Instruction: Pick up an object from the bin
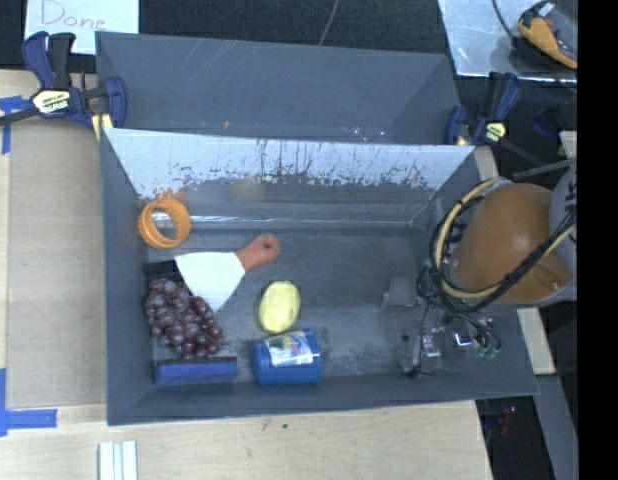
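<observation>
My gripper (419,356) hangs low over bare floor at the bin's front right, with no loose thing beneath it. The nearest things lie well to its left. A blue can with a pale label (287,357) lies on its side by the front wall. A yellow lemon (279,306) rests just behind the can.
Further left lie a white scraper with an orange handle (217,274), a bunch of dark red grapes (181,319), a flat blue bar (196,371) at the front wall, and an orange ring (165,222) at the back left. The arm's orange dome and cables hang over the bin's right wall.
</observation>
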{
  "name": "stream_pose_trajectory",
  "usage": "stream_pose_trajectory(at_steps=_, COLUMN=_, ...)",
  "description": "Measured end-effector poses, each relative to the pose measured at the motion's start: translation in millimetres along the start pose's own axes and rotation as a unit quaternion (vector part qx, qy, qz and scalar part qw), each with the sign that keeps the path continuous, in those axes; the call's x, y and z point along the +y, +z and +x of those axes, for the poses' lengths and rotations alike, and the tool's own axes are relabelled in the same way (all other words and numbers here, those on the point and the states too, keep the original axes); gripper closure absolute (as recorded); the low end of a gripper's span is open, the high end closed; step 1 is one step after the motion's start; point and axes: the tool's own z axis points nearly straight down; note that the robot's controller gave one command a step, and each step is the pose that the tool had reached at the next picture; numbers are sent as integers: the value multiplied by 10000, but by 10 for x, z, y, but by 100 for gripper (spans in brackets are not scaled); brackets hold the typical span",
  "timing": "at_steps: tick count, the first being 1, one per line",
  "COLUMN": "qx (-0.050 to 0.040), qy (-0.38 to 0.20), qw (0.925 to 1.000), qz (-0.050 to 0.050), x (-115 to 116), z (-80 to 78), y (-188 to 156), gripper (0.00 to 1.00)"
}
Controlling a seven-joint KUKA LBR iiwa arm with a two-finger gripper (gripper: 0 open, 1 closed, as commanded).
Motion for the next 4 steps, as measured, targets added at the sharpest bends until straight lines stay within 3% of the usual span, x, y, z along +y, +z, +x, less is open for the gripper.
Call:
stream_pose_trajectory(at_steps=1, qx=-18, qy=-699, qw=9976, qz=-17, x=812, z=-69, y=29, gripper=0)
stream_pose_trajectory(at_steps=2, qx=-15, qy=-484, qw=9988, qz=-28, x=876, z=-150, y=34, gripper=0)
stream_pose_trajectory(at_steps=3, qx=-38, qy=-1855, qw=9826, qz=-20, x=751, z=-102, y=24, gripper=100)
stream_pose_trajectory(at_steps=4, qx=-30, qy=-2323, qw=9726, qz=-25, x=723, z=-71, y=25, gripper=100)
